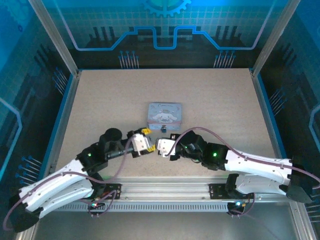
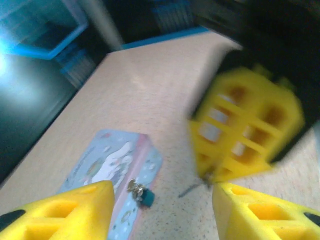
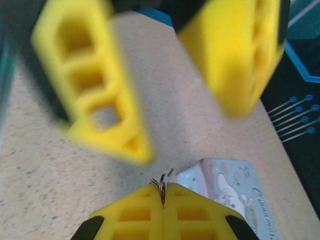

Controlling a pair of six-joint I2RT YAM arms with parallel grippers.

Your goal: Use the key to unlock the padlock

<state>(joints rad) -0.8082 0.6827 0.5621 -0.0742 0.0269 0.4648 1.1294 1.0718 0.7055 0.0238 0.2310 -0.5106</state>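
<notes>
The small dark bluish padlock [image 2: 143, 196] hangs by its silvery shackle from the front of a pastel cartoon tin [image 2: 112, 167], and is also seen at the tin's near edge as the padlock [image 1: 163, 129]. My right gripper [image 3: 163, 192] is shut on the key [image 3: 169, 176]. Its thin metal tip and a small ring poke out between the yellow pads, just left of the tin [image 3: 232, 192]. My left gripper [image 2: 161, 191] is open, with the padlock on the tin beyond its fingers [image 2: 75, 210]. The right gripper [image 2: 245, 130] hovers close opposite, the key [image 2: 204, 181] at its tip.
Both grippers, the left gripper [image 1: 146, 141] and the right gripper [image 1: 161, 146], meet tip to tip just in front of the tin [image 1: 164, 113] on the tan table [image 1: 100, 100]. Metal posts and blue walls frame the table edges.
</notes>
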